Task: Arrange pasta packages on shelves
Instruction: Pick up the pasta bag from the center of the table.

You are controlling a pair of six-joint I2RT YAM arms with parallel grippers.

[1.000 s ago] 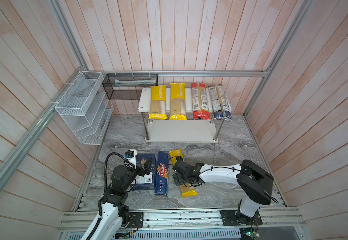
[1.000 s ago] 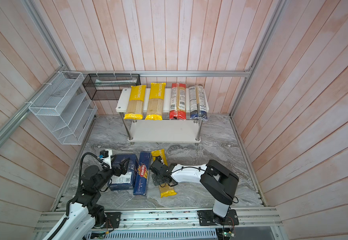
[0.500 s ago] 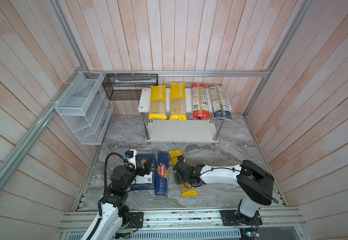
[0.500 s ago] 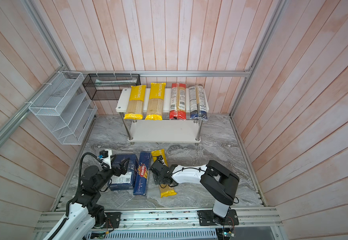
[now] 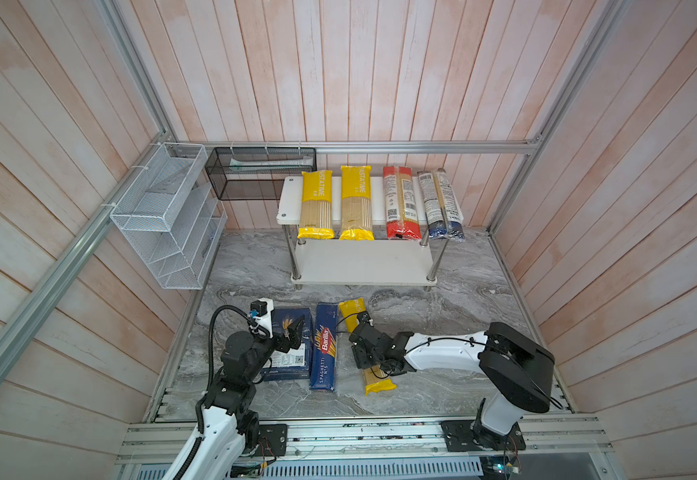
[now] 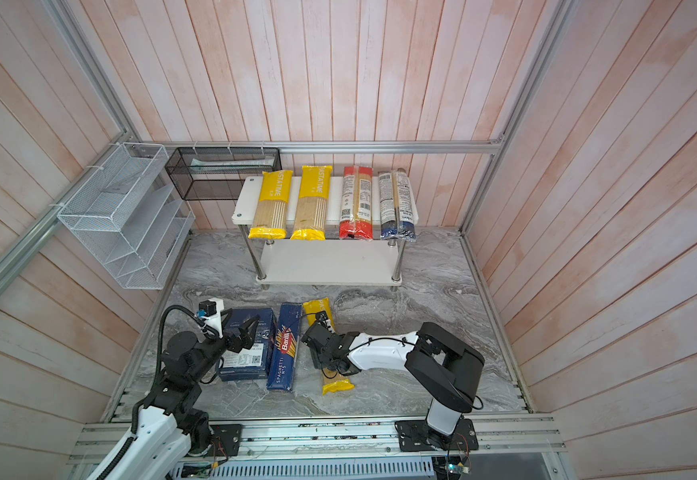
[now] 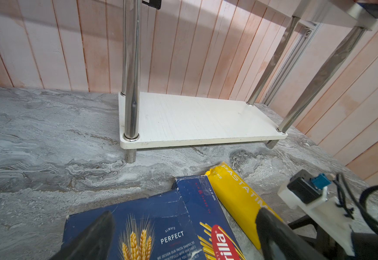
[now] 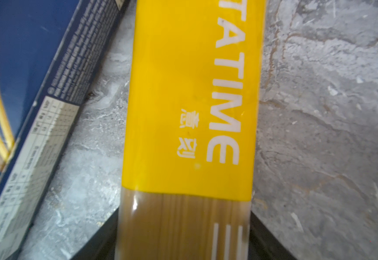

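On the marble floor a yellow PASTATIME bag [image 5: 375, 384] [image 6: 337, 385] [image 8: 190, 112] lies lengthwise, and my right gripper [image 5: 368, 356] [image 6: 332, 353] [image 8: 183, 236] is closing on its clear middle, a black finger at each side. To its left lie a narrow Barilla box [image 5: 325, 349] [image 6: 284, 353] and a wider dark blue box [image 5: 296, 362] [image 7: 165, 213]. My left gripper [image 5: 294, 332] [image 6: 249, 328] [image 7: 183, 225] hovers open over the wider box. The upper shelf [image 5: 288, 199] carries two yellow bags [image 5: 316, 203], a red-ended bag [image 5: 398, 203] and a dark-blue-ended bag [image 5: 440, 203]. The lower shelf [image 5: 363, 262] [image 7: 194, 119] is bare.
A white wire basket [image 5: 164, 216] hangs on the left wall and a black mesh basket [image 5: 255, 174] on the back wall beside the rack. Chrome legs [image 7: 130, 78] frame the lower board. An aluminium rail [image 5: 338, 432] borders the front edge.
The right gripper's fingers are closing in on the sides of the yellow bag on the floor. The left arm has stayed put.
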